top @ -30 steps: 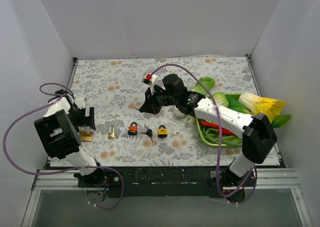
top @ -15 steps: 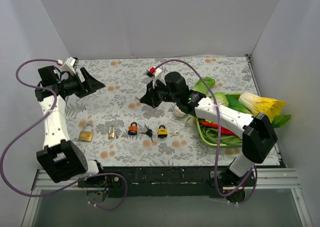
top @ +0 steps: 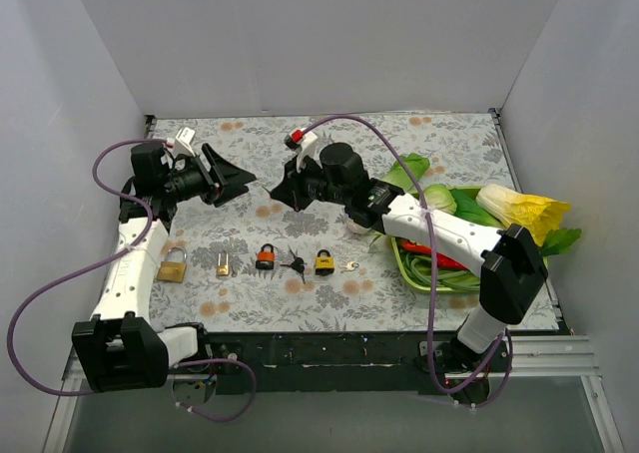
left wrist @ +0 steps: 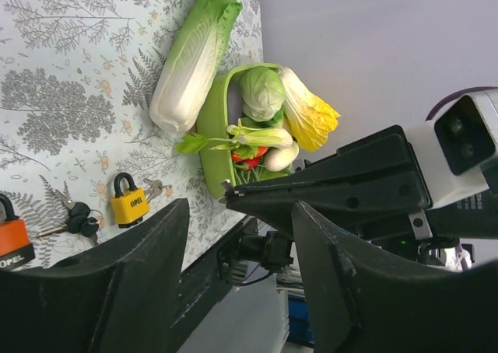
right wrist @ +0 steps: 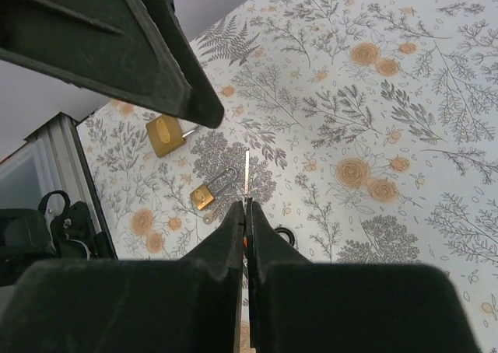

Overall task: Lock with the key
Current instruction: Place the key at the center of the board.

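My right gripper (top: 278, 191) is shut on a thin silver key (right wrist: 247, 173), and the blade sticks out past its tips (right wrist: 246, 207). It hovers above the mat, pointing left. My left gripper (top: 240, 181) hangs in the air facing it, a short way off, open with nothing between its fingers (left wrist: 117, 291). The key tip (left wrist: 226, 188) shows just beyond them. In a row on the mat lie a large brass padlock (top: 172, 266), a small brass padlock (top: 224, 264), an orange padlock (top: 266, 256) and a yellow padlock (top: 324, 262).
A bunch of black keys (top: 295, 264) lies between the orange and yellow padlocks, and a small loose key (top: 349, 265) lies right of the yellow one. A green tray (top: 404, 263) of vegetables and a napa cabbage (top: 524, 209) fill the right side. White walls enclose the table.
My left arm swung up from the table's left edge toward the middle, now facing the right gripper, its jaws narrowing. The right gripper shifted slightly left with the key.
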### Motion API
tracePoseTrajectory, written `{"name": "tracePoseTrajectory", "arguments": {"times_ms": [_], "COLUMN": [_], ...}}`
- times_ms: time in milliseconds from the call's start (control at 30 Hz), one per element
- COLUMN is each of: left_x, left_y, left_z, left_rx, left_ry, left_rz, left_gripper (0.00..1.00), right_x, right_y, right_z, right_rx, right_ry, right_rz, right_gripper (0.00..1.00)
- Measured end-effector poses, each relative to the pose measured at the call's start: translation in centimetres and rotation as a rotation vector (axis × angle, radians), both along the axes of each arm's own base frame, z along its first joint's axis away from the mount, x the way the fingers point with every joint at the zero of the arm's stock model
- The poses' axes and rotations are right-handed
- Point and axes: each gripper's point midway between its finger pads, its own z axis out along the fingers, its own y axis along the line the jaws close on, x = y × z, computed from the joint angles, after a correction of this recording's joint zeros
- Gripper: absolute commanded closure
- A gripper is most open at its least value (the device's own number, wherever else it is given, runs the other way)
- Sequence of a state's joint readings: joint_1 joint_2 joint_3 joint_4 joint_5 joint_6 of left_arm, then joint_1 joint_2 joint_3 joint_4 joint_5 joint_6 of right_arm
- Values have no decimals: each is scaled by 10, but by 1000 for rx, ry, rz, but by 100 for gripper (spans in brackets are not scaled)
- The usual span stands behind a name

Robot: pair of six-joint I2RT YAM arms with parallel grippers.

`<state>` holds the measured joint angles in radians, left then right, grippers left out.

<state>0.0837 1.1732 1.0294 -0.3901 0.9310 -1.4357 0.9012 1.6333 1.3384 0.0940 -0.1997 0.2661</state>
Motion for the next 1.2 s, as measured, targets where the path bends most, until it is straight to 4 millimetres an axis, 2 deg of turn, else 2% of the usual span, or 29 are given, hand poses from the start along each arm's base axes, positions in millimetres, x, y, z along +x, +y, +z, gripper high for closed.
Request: {"name": "tracePoseTrajectory", "arguments": {"times_ms": [100,267,467,700,800,833,867,900,967,1000,1067,1100,1200], "left_x": [0,0,-4,-1,0,0,0,0,0,0,0,0,8], "left_y": [-12,-21,-34,-32,-31,-31,-31,-31,-31,-30,-26,-24,-11], "left_z": [-2,-4,-10,-12,-14,-14,-14,-14,-15,-17,-24,-26,-35], "left_rx": [-7,-6,4,16,23,22,22,23,25,36,69,92,183], "left_ry": [24,39,57,63,67,68,69,69,72,73,88,92,100], "left_rz": [2,5,-10,15,26,26,27,27,27,29,33,30,28], "left_gripper": [51,61,66,87,99,100,100,100,100,100,100,100,100], "right_x": [-2,-4,-5,-5,-5,-5,-5,-5,-6,-7,-9,-10,-12], "right_y": [7,10,11,12,12,12,12,12,13,13,14,14,12], "right_z": [3,7,7,10,11,11,11,11,10,10,10,9,6], "right_rx": [3,6,5,10,12,12,12,12,12,13,14,12,0], "right_ry": [-9,-21,-25,-30,-32,-33,-33,-33,-31,-29,-26,-25,-17], "right_rz": [0,-1,-3,-2,-3,-3,-1,-1,4,11,26,34,58], "right_gripper": [99,99,99,99,99,99,96,81,68,57,49,41,31]}}
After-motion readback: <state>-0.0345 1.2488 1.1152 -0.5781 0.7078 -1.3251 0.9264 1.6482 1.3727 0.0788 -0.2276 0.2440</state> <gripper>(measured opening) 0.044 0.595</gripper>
